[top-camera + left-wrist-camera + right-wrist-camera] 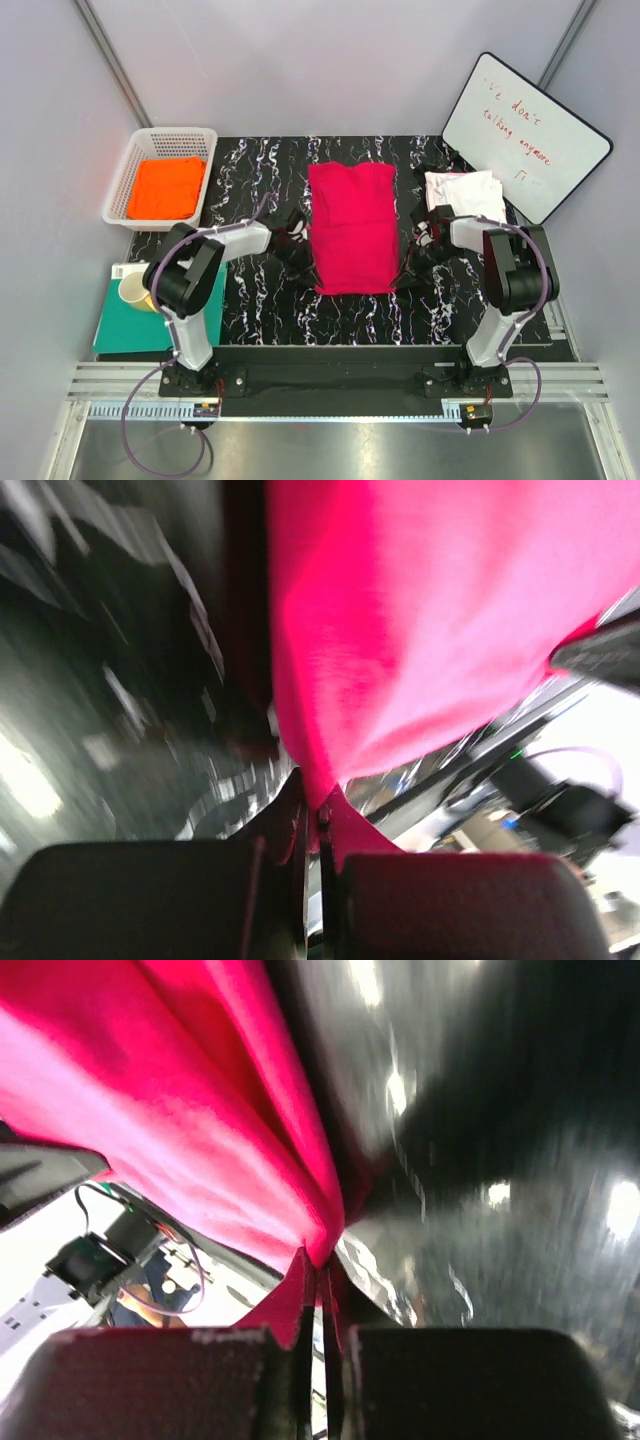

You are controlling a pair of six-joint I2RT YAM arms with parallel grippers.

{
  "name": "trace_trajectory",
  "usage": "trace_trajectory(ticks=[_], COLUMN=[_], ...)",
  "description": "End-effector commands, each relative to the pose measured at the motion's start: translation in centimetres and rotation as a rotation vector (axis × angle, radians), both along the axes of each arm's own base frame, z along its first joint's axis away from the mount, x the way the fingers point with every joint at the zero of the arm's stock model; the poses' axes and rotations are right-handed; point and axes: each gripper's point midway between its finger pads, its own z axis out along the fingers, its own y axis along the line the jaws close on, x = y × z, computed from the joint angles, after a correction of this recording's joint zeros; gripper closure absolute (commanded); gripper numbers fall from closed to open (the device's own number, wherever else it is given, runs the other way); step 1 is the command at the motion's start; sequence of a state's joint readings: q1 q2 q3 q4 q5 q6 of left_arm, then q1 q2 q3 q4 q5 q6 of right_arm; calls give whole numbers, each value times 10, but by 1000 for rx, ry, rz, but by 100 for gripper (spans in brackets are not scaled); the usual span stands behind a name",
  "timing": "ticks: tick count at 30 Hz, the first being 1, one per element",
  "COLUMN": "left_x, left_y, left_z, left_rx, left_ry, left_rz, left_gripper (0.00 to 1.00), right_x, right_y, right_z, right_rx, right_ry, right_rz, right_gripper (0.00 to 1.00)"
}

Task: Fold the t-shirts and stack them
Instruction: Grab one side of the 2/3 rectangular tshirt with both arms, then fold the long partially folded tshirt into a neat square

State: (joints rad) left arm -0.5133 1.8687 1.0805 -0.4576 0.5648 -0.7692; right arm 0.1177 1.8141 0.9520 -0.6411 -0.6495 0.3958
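Observation:
The crimson-pink t-shirt (351, 225) lies folded into a long narrow strip in the middle of the black marbled table (260, 300). My left gripper (297, 262) is shut on its near left corner; the left wrist view shows the cloth (440, 610) pinched between the jaws (318, 815). My right gripper (408, 268) is shut on its near right corner, with the cloth (190, 1130) pinched in the right wrist view (320, 1275). The white t-shirt (465, 193) lies folded at the right. The orange t-shirt (166, 187) lies in the basket.
A white basket (160, 140) stands at the far left. A whiteboard (526, 136) with red writing leans at the far right. A teal-green board (140, 325) with a yellow cup (134, 291) sits on the table's near left corner.

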Motion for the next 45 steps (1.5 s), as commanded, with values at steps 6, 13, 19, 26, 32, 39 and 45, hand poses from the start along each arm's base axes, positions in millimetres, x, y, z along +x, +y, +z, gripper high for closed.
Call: trace_trajectory(ticks=[6, 13, 19, 26, 32, 39, 45], left_x=[-44, -10, 23, 66, 104, 148, 177], left_y=[17, 20, 9, 16, 19, 27, 46], left_z=[49, 115, 151, 172, 170, 153, 138], left_rx=[141, 192, 175, 174, 126, 103, 85], left_ry=[-150, -331, -452, -546, -544, -539, -535], left_rz=[-106, -123, -128, -107, -117, -80, -18], left_gripper=[100, 100, 100, 100, 100, 100, 100], right_x=[-9, 27, 71, 131, 175, 230, 268], right_y=[-4, -3, 2, 8, 13, 26, 47], right_z=[60, 132, 159, 184, 194, 183, 151], right_rx=[4, 9, 13, 22, 30, 69, 106], right_ry=[-212, -427, -546, -660, -722, -750, -742], right_rz=[28, 16, -4, -30, -15, -28, 7], right_gripper=[100, 100, 100, 99, 98, 97, 93])
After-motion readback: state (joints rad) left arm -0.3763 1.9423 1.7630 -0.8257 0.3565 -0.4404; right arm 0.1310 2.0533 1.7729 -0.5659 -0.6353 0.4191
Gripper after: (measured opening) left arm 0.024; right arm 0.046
